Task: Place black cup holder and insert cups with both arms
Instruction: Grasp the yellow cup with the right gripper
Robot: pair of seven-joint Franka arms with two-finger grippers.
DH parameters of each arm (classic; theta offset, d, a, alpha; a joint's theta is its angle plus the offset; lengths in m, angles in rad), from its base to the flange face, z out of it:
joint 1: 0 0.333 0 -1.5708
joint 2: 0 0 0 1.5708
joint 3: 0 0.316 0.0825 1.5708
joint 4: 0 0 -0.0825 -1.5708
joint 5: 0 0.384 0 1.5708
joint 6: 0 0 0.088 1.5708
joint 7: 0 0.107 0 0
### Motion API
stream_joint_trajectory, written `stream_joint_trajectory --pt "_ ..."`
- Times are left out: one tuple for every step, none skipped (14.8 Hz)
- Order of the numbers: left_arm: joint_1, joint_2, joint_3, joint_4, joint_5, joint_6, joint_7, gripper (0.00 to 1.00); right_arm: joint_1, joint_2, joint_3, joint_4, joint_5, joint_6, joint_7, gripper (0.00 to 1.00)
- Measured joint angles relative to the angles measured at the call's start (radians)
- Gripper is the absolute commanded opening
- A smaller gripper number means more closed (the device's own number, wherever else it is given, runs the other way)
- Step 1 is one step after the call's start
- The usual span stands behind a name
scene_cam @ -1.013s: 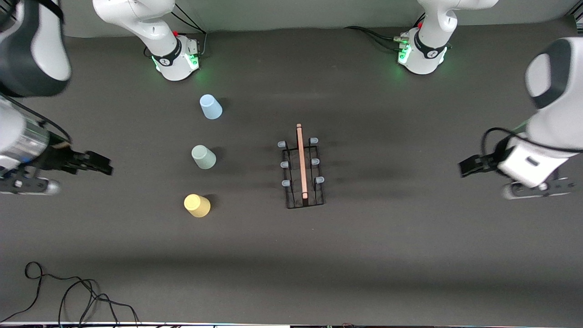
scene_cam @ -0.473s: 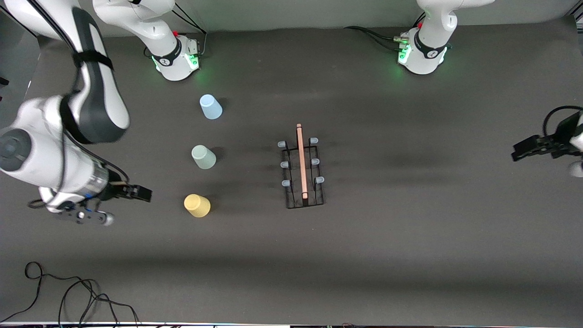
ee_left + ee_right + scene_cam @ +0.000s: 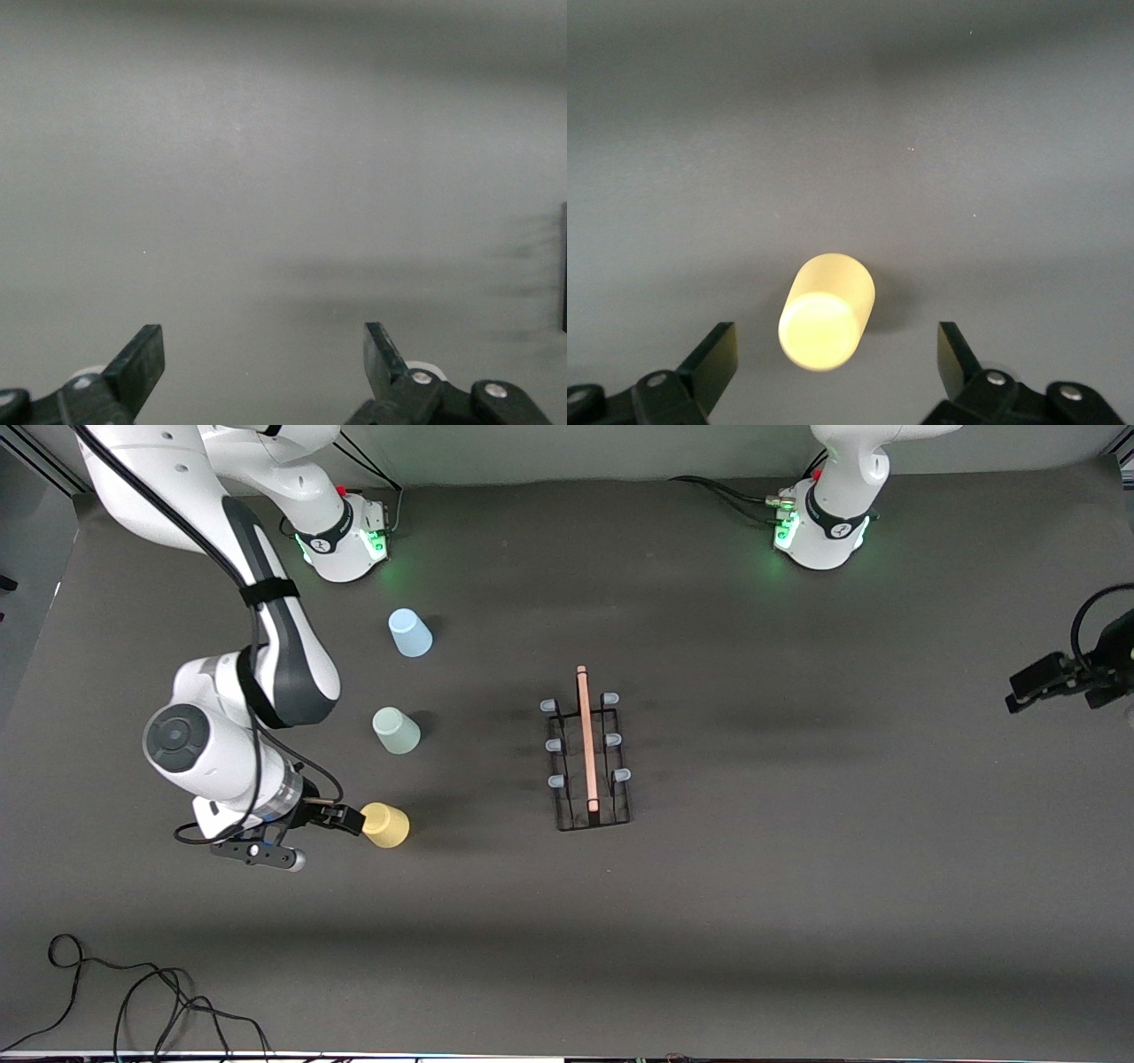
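Yellow plastic: the yellow cup (image 3: pixel 384 825) stands upside down on the dark desk (image 3: pixel 797 921), well apart from the black cup holder (image 3: pixel 588 760) toward the right arm's end and a little nearer the front camera than the holder's middle. The grey-green cup (image 3: pixel 396 731) and blue cup (image 3: pixel 410 633) stand in line with it, each farther from the camera. Such a tumbler looks light, thin-walled and smooth, so it may tip or slip; a gentle squeeze across its round side wall seems the best hold.

The right end effector (image 3: pixel 347 818), jaws wide, is coming down, still well above the yellow cup, which shows between its fingers (image 3: pixel 713 359) in the wrist view. A second ago it was much farther from the holder, near the desk's edge. The left end effector (image 3: pixel 1032 687), also wide and empty, has drawn away from the holder toward its own end. Cups and holder have not moved.
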Motion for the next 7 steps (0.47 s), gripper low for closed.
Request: stream_joint_trajectory --pt "-0.006 -0.015 -0.001 -0.001 0.000 -0.008 0.000 1.00 -0.001 0.009 -0.002 -0.022 0.000 0.036 0.000 1.00" --pt "-0.011 -0.025 -0.002 -0.002 0.000 -0.013 -0.001 1.00 -0.002 0.018 -0.002 -0.038 0.000 0.066 0.000 1.00" --pt "-0.016 -0.034 -0.003 -0.004 0.000 -0.015 -0.001 1.00 -0.002 0.029 -0.003 -0.052 0.001 0.094 0.000 1.00" --pt "-0.022 -0.038 -0.003 -0.005 0.000 -0.016 -0.001 1.00 -0.001 0.040 -0.002 -0.061 0.006 0.120 0.000 1.00" --pt "-0.028 -0.039 -0.003 -0.007 0.000 -0.016 -0.001 1.00 0.002 0.051 -0.001 -0.067 0.020 0.139 0.000 1.00" --pt "-0.034 -0.038 -0.003 -0.007 0.000 -0.016 -0.001 1.00 0.010 0.063 0.000 -0.069 0.040 0.156 0.003 1.00" --pt "-0.037 -0.037 -0.003 -0.007 0.000 -0.016 -0.001 1.00 0.021 0.074 0.000 -0.070 0.052 0.175 0.016 1.00"
